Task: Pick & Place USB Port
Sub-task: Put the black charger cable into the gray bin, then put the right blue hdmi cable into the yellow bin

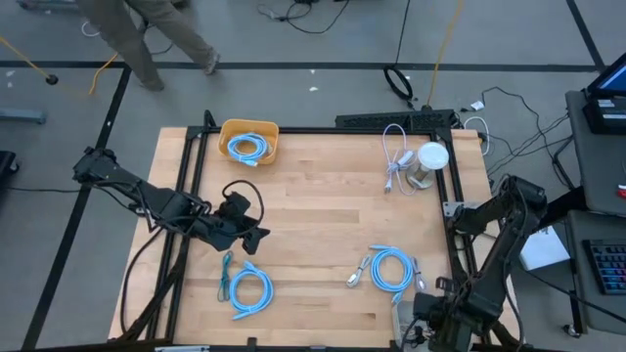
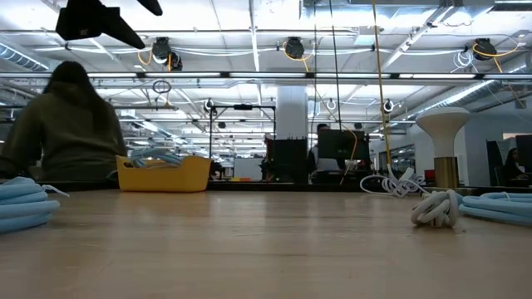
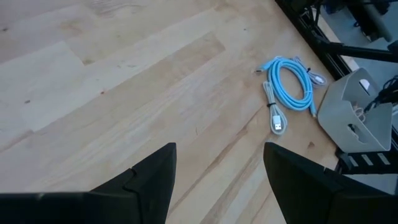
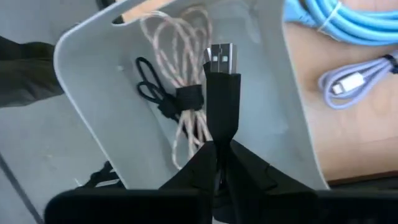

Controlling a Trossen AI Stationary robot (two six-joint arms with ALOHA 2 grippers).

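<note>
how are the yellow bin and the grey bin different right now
The yellow bin sits on the table's far edge; the grey bin sits at the near right corner. The yellow bin holds a blue cable coil; the grey bin holds a pale braided cable. No gripper is near the yellow bin; the right gripper, shut on a USB plug, is over the grey bin. Both hold cables.

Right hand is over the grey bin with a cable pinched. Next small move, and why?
Probably open the right hand and drop it. It is shut on the black USB cable, whose plug hangs over the inside of the grey bin, where a braided cable already lies. The left hand hovers open over the table.
</note>
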